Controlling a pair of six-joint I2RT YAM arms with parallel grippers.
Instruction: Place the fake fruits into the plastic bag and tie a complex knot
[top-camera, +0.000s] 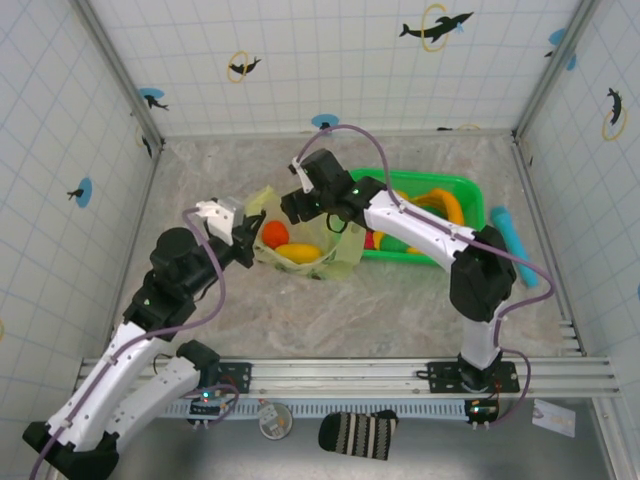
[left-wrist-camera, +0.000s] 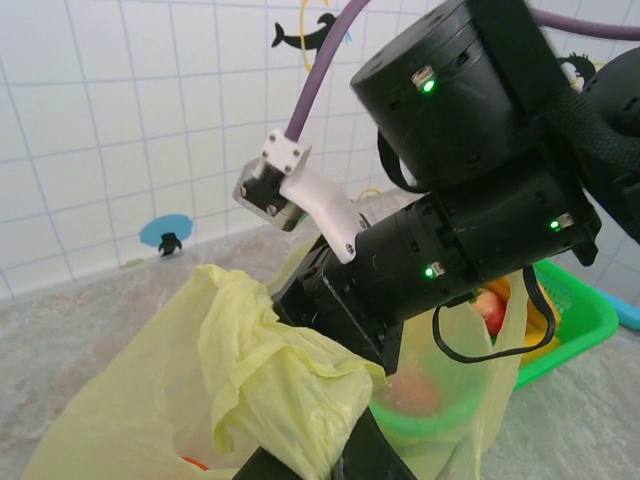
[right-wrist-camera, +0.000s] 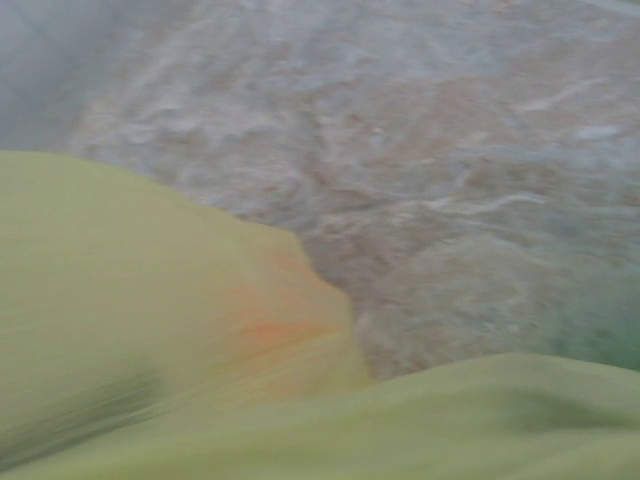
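Left gripper: jaws pressed together, pinching the left rim of the plastic bag, which sits mid-table just beside the green basket. Right gripper: jaws spread wide, positioned over the bag mouth. Inside the bag lie fake fruits (one orange, one yellow)

plastic bag: thin translucent yellow-green film, crinkled, faint sheen
fake fruits: glossy smooth plastic, orange and yellow
basket, right: rigid bright green plastic, shiny
table: mottled stone look, matt
arm shells: smooth white plastic; joints matt black
cables: smooth purple sheath
rail, near: bare brushed metal
sock, near edge: striped knit cloth
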